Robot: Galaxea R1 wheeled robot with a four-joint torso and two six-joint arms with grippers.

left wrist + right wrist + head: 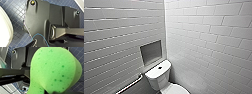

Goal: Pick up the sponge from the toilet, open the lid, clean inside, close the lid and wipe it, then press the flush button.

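The bright green sponge (pixel 53 69) looms large in the right wrist view, pinched at its lower end, with my right gripper (pixel 47 91) shut on it. In the head view the white toilet (pixel 159 77) stands in the tiled corner. The dark round flush button (pixel 160 67) sits in the middle of its tank top. The white lid (pixel 176 89) lies down over the bowl at the picture's lower edge. My left gripper is open and holds nothing; its wrist view shows a white curved side of the toilet (pixel 5 27) close by.
A recessed niche (pixel 151 52) is set in the left wall above the tank. A metal grab bar (pixel 130 85) runs along that wall beside the toilet. White tiled walls close in on both sides. The floor (pixel 18 12) has small dark blue tiles.
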